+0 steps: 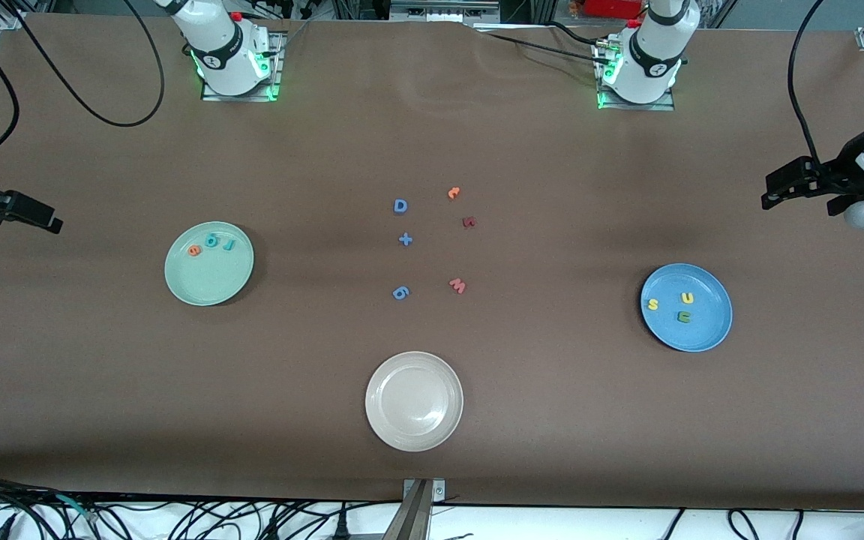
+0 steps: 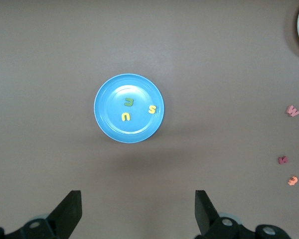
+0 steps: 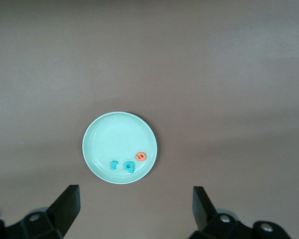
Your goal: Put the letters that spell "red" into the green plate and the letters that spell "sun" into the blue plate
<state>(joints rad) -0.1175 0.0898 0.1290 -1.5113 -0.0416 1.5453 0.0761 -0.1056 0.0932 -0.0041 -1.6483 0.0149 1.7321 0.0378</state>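
The green plate (image 1: 207,281) lies toward the right arm's end of the table. It holds a teal "r" (image 1: 229,244), an orange "e" (image 1: 193,250) and a teal "d" (image 1: 211,240). The blue plate (image 1: 694,334) lies toward the left arm's end, holding a yellow "s" (image 1: 652,304), a yellow "u" (image 1: 688,298) and a green "n" (image 1: 683,316). My left gripper (image 1: 792,184) (image 2: 137,199) hangs open and empty high over bare table beside the blue plate (image 2: 109,114). My right gripper (image 1: 38,214) (image 3: 134,194) hangs open and empty high beside the green plate (image 3: 109,139).
A cream-white plate (image 1: 414,401) sits near the front camera at mid-table. Loose letters lie in the middle: a blue D (image 1: 400,206), a blue plus (image 1: 405,240), a blue 6 (image 1: 400,292), an orange hooked letter (image 1: 454,193), a dark red letter (image 1: 468,222) and a pink W (image 1: 457,285).
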